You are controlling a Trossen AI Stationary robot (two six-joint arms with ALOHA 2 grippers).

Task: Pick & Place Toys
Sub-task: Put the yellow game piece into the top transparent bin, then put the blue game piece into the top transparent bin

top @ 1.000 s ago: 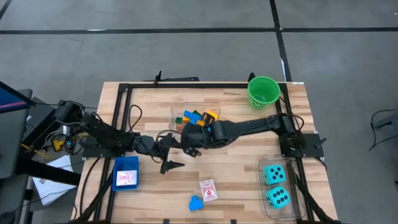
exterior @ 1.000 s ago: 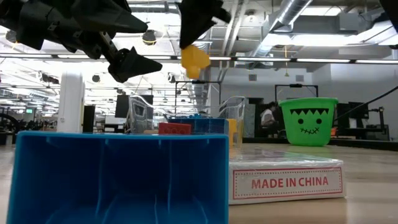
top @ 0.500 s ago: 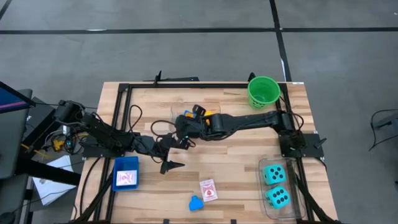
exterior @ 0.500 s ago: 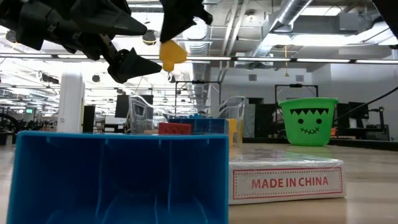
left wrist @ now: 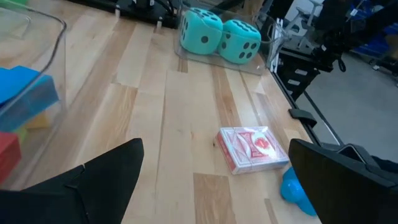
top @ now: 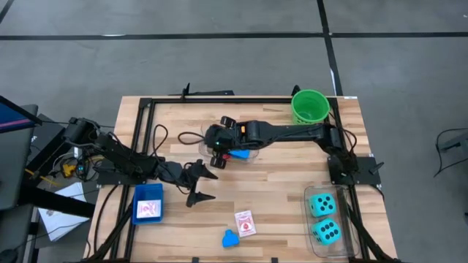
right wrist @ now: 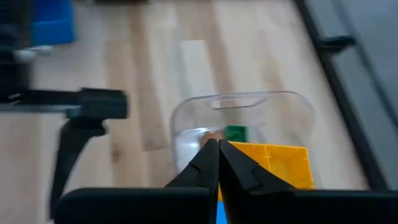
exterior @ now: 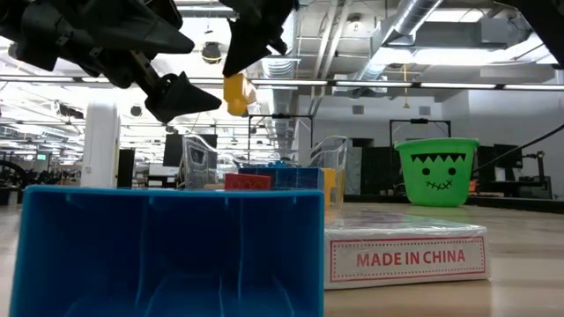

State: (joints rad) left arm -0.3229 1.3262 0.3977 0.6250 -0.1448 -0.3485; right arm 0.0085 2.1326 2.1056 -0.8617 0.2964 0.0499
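right hand (exterior: 240,69) is pinched on a yellow brick (exterior: 233,93), held directly above the clear tub (right wrist: 242,118) of bricks; release is straight down. left hand (top: 203,183) hovers spread over the worktop (top: 278,197), nearer the card pack (top: 245,222).

The right arm reaches in from about three o'clock on the table, stretched nearly straight toward the centre and slightly toward twelve o'clock. Its right gripper (top: 217,150) hangs above the table with the fingers (right wrist: 211,163) pressed together (the low view shows a yellow brick (exterior: 234,93) pinched at their tips, well clear of the surface). The left arm comes in from nine o'clock, bent low and pointing toward four o'clock. The left gripper (top: 202,183) hovers just at seven o'clock of the right one, its two fingers (left wrist: 93,180) spread wide apart with nothing between them.
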